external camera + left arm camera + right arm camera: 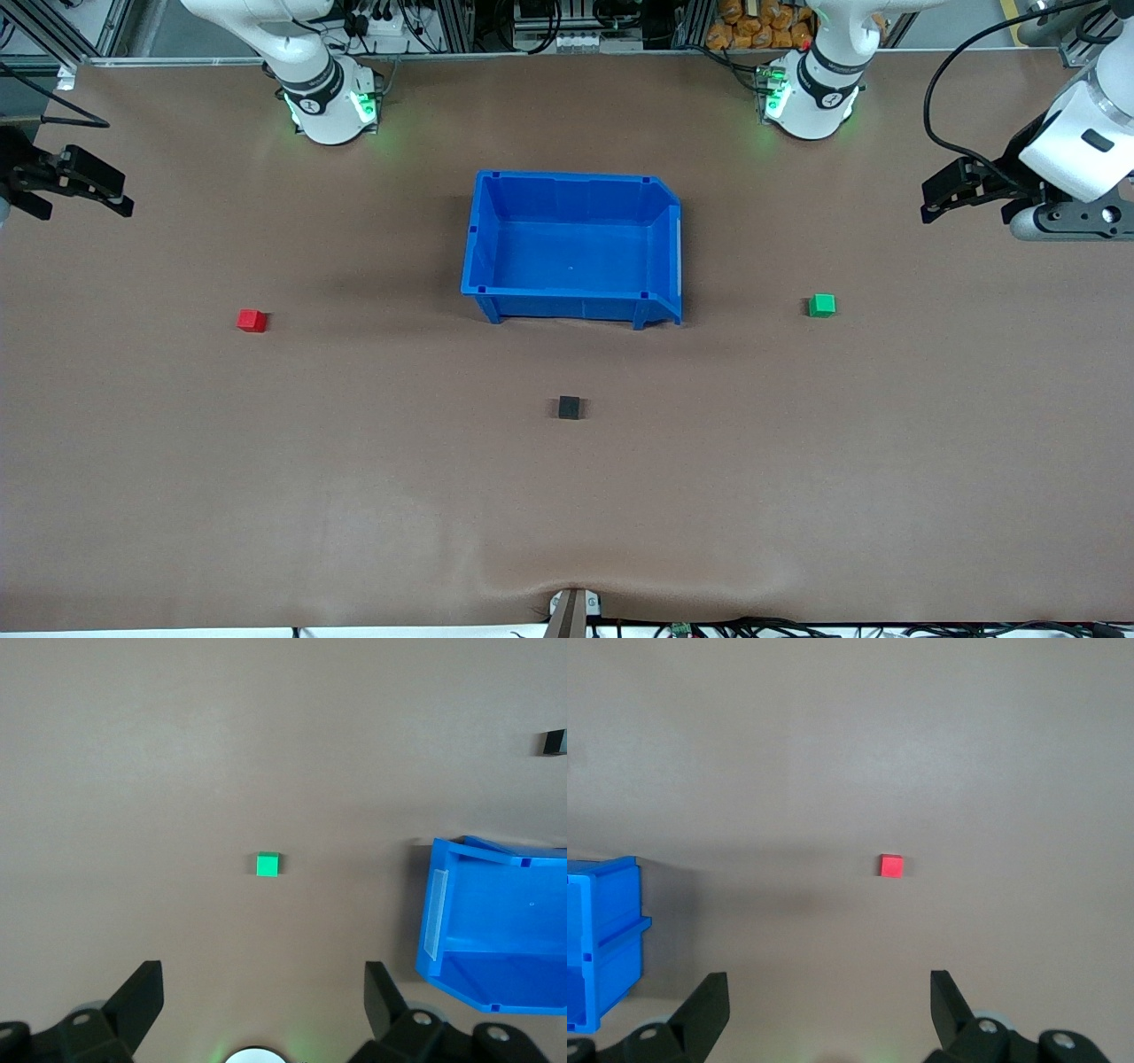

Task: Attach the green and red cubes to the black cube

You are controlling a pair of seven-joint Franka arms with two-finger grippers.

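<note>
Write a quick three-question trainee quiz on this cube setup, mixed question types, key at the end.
1. True or false: the black cube lies nearer the front camera than the blue bin.
2. Which cube lies toward the left arm's end of the table? A) red cube B) green cube C) black cube
3. Fill in: the left gripper and right gripper both have their fingers ____, holding nothing.

Key: 1 true; 2 B; 3 open.
</note>
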